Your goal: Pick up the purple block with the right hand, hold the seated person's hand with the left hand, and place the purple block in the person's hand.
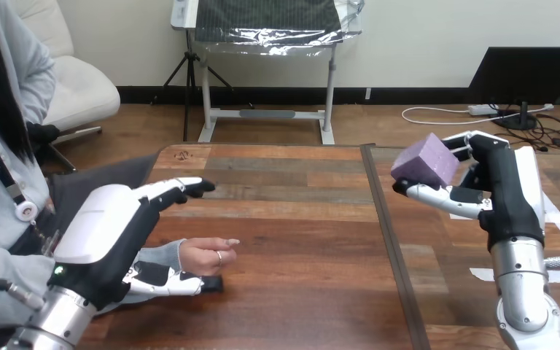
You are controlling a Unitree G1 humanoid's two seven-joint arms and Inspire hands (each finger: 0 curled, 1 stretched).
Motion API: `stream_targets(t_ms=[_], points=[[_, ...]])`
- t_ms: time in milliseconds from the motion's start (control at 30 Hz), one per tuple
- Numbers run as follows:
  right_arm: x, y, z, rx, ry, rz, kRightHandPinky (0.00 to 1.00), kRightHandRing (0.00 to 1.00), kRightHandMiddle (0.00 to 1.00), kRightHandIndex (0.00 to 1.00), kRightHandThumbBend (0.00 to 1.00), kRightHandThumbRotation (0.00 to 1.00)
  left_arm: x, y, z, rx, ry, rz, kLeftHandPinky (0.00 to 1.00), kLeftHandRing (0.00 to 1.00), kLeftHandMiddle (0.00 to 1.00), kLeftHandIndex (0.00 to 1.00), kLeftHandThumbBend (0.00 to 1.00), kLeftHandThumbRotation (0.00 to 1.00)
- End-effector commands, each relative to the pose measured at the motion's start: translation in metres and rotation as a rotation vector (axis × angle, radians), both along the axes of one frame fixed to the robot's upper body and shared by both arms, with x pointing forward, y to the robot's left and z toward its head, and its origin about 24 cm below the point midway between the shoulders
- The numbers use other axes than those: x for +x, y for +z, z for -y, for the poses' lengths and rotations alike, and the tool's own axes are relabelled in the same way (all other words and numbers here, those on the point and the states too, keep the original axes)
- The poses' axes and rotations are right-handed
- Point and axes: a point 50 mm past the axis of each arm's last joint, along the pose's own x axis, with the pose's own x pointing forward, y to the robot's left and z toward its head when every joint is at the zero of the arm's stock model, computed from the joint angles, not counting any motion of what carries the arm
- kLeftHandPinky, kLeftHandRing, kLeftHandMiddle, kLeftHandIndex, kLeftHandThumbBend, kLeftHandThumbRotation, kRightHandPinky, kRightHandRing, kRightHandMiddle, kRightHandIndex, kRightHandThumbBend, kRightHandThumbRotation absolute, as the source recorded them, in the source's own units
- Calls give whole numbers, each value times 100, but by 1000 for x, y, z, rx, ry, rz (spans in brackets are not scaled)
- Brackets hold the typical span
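**Q:** What is nearest to the viewer, and how does it stand to the person's hand?

**A:** The robot's left hand (109,222) reaches in on the near side of the person's hand (205,255), which rests on the wooden table (299,240). The left hand is spread wide. Its fingers (182,187) stretch out straight, above and on the far side of the person's hand and well clear of it. Its thumb (164,281) is held above the table just on the near side of the person's wrist. Whether the thumb touches the wrist cannot be told. Nothing is closed round the person's hand.

**Q:** And where is the block?

**A:** The purple block (424,162) is well to the right of the person's hand and farther back, lifted off the table. The robot's right hand (503,189) has it in its grasp, with the fingers curled at the block's far side and the thumb under it.

**Q:** So how far along is the task?

**A:** Picking up the block looks done. The left hand appears placed to take the person's hand but has not yet closed on it. The person's hand lies with its fingers loosely curled, and the block is well apart from it. Left to do, by this reading, are the hold, the carry across to the person's hand, and the release.
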Motion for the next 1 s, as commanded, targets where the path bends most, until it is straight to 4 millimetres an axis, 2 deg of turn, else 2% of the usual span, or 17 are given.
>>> stream_targets(t_ms=[0,367,967], points=[[6,27,-5,28,23,121,3,7,13,16,32,4,19,15,-3,64,-9,30,71,75,77,79,100,32],[1,32,-9,33,43,147,4,8,13,16,32,5,26,11,-11,169,-2,-36,73,77,78,80,100,30],[-8,37,-14,38,76,175,4,8,13,17,32,14,37,-3,-25,324,0,-104,73,77,77,79,100,34]])
